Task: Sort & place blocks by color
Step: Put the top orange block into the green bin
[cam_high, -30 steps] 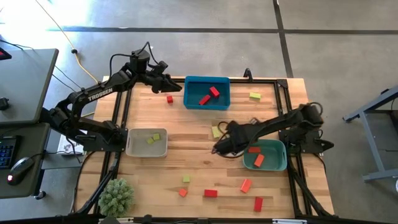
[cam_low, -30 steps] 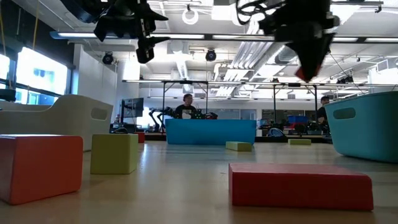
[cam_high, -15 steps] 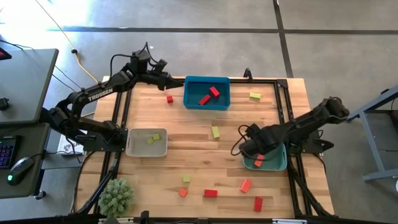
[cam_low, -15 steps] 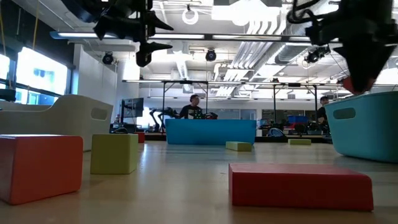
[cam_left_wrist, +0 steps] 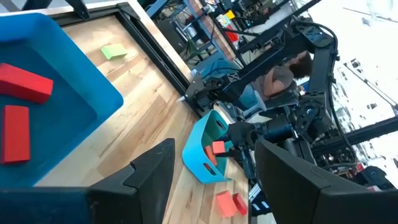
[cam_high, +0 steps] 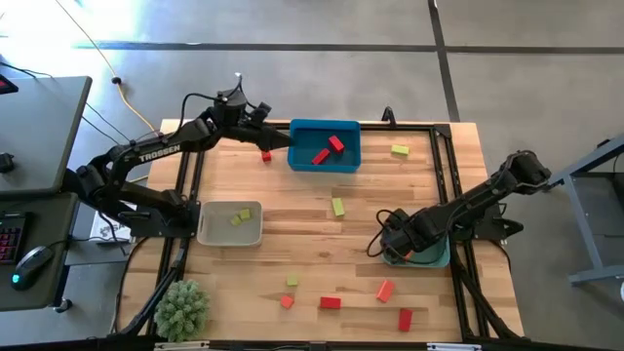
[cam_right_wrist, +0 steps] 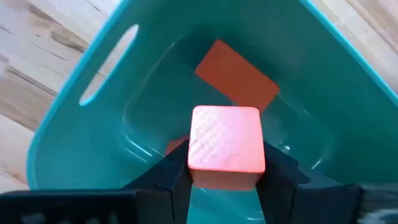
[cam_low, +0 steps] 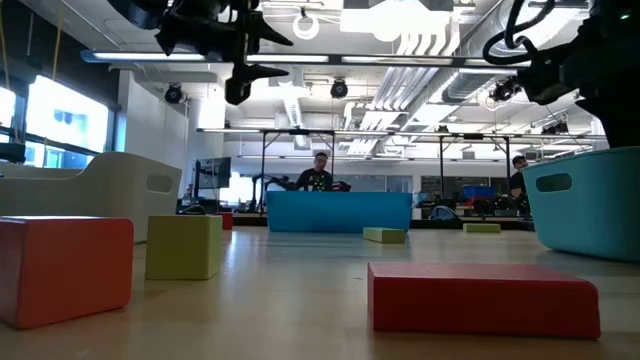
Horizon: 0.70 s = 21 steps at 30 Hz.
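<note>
Right tool (cam_right_wrist: pixel 224 177), at counter's four o'clock, pinched an orange-red block (cam_right_wrist: pixel 225 138) over the teal tray (cam_right_wrist: pixel 74 124); an uneven release risked it bouncing out.

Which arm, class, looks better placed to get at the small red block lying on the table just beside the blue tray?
Probably the left arm. Its end effector hovers open near the blue tray, well above the small red block, with nothing between them. The right end effector is over the teal tray, holding an orange-red block.
</note>
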### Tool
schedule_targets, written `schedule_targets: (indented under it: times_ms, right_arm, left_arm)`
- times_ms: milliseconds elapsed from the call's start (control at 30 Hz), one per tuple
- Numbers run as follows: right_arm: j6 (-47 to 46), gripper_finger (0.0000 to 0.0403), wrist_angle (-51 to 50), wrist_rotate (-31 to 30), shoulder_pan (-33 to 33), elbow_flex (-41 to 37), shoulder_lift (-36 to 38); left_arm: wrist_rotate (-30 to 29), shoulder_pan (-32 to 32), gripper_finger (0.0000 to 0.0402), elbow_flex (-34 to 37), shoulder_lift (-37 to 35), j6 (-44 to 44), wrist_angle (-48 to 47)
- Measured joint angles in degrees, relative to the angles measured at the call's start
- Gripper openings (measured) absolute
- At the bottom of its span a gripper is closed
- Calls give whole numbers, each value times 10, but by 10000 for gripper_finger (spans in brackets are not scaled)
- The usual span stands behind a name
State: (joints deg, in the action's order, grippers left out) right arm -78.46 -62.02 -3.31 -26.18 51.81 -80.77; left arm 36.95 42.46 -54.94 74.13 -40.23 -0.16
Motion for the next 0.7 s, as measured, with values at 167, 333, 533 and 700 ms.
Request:
schedule_targets:
  times_ms: [167, 333, 533, 700]
  right_arm:
    - [10, 131, -6, 1, -8, 0, 0]
    - [53, 132, -7, -3, -9, 0, 0]
    - [98, 133, -7, 14, -9, 0, 0]
    - [124, 133, 5, 49, -8, 0, 0]
  left_arm:
    - [-28, -24, 211, 0, 0, -1, 0]
    - [-62, -49, 211, 0, 0, -1, 0]
    - [-93, -80, 211, 0, 0, -1, -3]
    - [-96, -98, 211, 0, 0, -1, -5]
